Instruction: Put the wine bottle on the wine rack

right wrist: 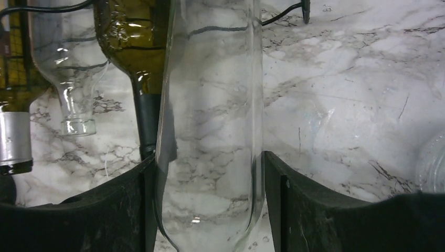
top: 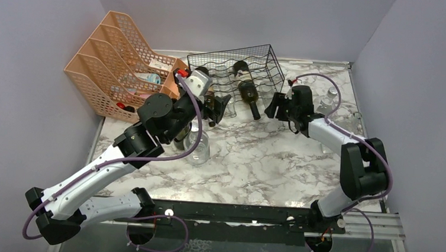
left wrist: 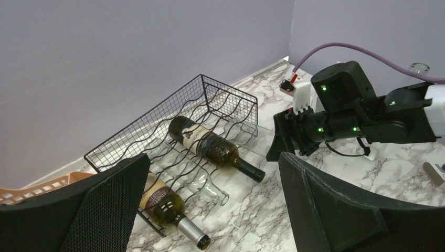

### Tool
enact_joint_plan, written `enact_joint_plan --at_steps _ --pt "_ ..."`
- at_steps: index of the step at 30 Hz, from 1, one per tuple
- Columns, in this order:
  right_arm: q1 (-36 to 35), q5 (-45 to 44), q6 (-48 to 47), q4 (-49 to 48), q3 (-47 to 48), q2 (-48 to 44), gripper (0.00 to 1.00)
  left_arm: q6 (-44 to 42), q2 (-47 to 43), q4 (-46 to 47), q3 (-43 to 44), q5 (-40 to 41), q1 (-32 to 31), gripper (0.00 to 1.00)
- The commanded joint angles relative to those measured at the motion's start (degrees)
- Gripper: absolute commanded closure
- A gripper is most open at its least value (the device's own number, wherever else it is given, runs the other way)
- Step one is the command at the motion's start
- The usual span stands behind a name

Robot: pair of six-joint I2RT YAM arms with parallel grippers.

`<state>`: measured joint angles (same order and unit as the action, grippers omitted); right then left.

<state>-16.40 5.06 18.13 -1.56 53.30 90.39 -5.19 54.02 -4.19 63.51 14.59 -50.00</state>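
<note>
The black wire wine rack (top: 235, 64) stands at the back of the marble table. Lying in it are a dark green bottle (left wrist: 209, 147), a clear bottle (left wrist: 211, 190) and a green bottle with a silver cap (left wrist: 169, 208). My right gripper (right wrist: 210, 164) is shut on a clear glass wine bottle (right wrist: 210, 100), fingers pressed against both sides of its body. It holds the bottle at the rack's right end (top: 278, 106), next to the dark green bottle's neck (right wrist: 148, 123). My left gripper (left wrist: 214, 160) hangs wide open in front of the rack's left part (top: 219, 107), holding nothing.
A peach mesh file organizer (top: 111, 65) stands at the back left with small items inside. A clear glass vessel (top: 199, 146) stands on the marble under my left arm. More clear glassware (top: 330, 100) sits near the right wall, behind my right arm.
</note>
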Motion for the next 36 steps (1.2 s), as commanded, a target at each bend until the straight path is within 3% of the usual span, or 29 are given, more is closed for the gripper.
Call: enact_joint_plan --at_steps 1,20,36 --pt "0.06 -0.9 -1.15 -10.85 2.07 3.96 0.99 -0.87 1.36 -0.75 2.73 -0.52 -0.1 0.01" --pt "-2.4 -8.77 -7.04 -25.34 8.36 15.48 0.99 0.62 1.61 -1.72 2.85 -2.63 -0.11 0.01" --pt "-2.4 -10.9 -11.2 -27.05 17.58 24.52 0.97 0.93 0.9 -3.88 3.16 -2.33 -0.11 0.01"
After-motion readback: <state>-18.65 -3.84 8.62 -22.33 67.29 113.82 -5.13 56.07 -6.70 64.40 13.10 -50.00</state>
